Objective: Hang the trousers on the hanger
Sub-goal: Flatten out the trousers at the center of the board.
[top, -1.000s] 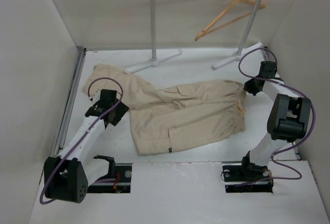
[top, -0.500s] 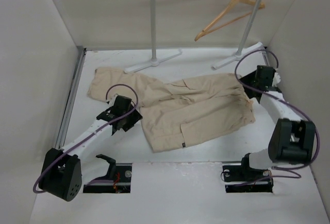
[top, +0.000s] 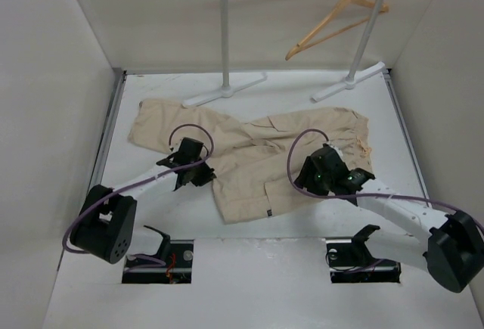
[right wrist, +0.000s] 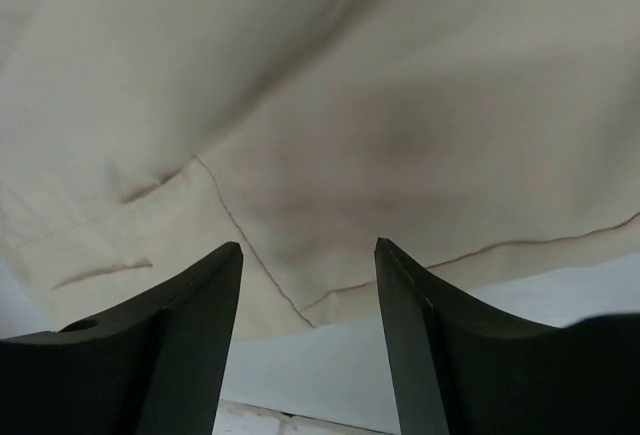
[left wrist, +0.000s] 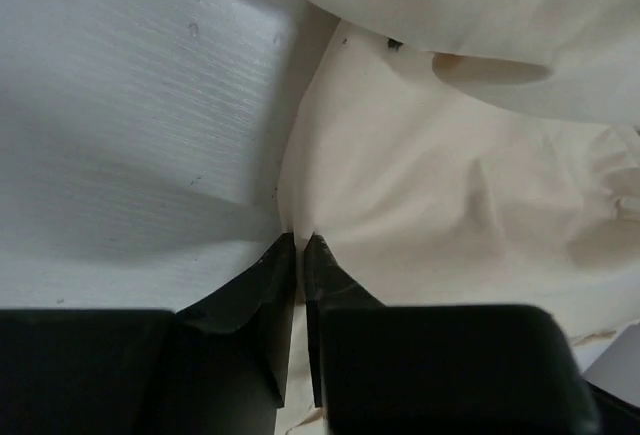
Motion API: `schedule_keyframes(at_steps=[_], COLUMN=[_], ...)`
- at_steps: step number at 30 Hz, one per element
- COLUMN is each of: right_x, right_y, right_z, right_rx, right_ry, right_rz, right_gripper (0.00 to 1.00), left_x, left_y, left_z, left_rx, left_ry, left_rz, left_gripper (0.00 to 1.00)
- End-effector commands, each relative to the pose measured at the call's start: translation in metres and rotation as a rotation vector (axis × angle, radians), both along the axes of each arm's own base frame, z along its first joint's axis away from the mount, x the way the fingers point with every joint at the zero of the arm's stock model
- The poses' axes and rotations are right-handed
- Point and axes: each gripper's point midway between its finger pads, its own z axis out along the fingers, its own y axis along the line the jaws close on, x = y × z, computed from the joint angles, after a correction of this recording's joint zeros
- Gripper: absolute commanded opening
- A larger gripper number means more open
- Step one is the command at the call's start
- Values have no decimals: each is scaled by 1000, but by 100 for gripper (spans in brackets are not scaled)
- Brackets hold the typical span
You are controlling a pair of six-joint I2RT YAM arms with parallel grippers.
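Here the trousers [top: 257,155] lie spread out flat on the white table [top: 302,87], just in front of the feet of the white tube rack [top: 224,34], with the waistband end toward the right and one leg reaching to the far left. A small dark label [top: 268,212] shows at the near edge of the cloth. The hanger [top: 333,23] hangs by its hook from the rack's top bar, tilted, well apart from the trousers and carrying nothing. The left gripper [left wrist: 300,245] sits low at the trousers' left-hand edge; its wrist view shows the two fingers drawn almost together with the hem of the cloth running in between them, so it is pinching the trousers. The right gripper [right wrist: 310,250] is over the right half of the trousers, its fingers spread wide with nothing between them, and beige cloth and a seam fill its wrist view down to a strip of table.
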Motion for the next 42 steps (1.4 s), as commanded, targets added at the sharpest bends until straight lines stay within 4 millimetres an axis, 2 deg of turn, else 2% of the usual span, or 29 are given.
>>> schedule_keyframes(at_steps=[1,3,4,6,8,10,12,14,15,16,17,19,21,24,26,28,31,33,36,38,42], right_x=[-4,-1,3,11,21,31,40,48,50,53,55,56,57,54,52,44,31,25,20,19,25], right_y=[-2,2,5,6,3,-6,-18,-37,-46,-55,-63,-76,-83,-89,-86,-71,-54,-37,-17,-13,-12], right_z=[-9,-14,-14,-12,-8,-6,-1,3,4,4,4,6,12,28,41,57,77,91,87,80,87], right_rx=[-33,-29,-22,-16,-14,-9,3,6,8,6,6,11,16,-1,-3,-2,-20,-21,-48,-58,-22], right_ry=[21,34,37,34,19,9,-3,-21,-26,-29,-31,-31,-55,-98,-132,-164,-210,-242,-214,-186,-198], right_rz=[-22,-17,-15,-21,-35,-65,-102,-155,-179,-202,-223,-255,-274,-276,-252,-179,-83,-8,82,93,62], right_gripper=[63,62,62,62,62,62,62,62,62,63,64,66,66,61,45,24,16,17,24,27,38], left_x=[15,11,8,0,-6,-9,-2,13,21,28,32,29,24,19,16,11,1,-5,-7,-2,24], left_y=[2,2,-2,-17,-50,-101,-155,-217,-251,-282,-305,-325,-314,-271,-229,-180,-114,-84,-76,-82,-101], left_z=[47,93,122,180,231,264,279,286,289,285,275,254,238,244,247,242,222,198,163,143,126], left_rx=[-32,-25,-26,-33,-41,-38,-51,-103,-147,-170,-193,-213,-182,-169,-155,-113,-72,-58,-81,-107,-212], left_ry=[-117,-195,-246,-332,-413,-470,-484,-495,-502,-494,-461,-398,-375,-454,-502,-534,-530,-485,-395,-349,-349], left_rz=[57,61,58,30,-27,-115,-186,-258,-304,-368,-418,-472,-456,-386,-315,-228,-102,-53,-67,-95,-114], left_gripper=[3,1,1,1,2,4,8,10,15,23,29,43,49,50,46,43,42,42,45,46,49])
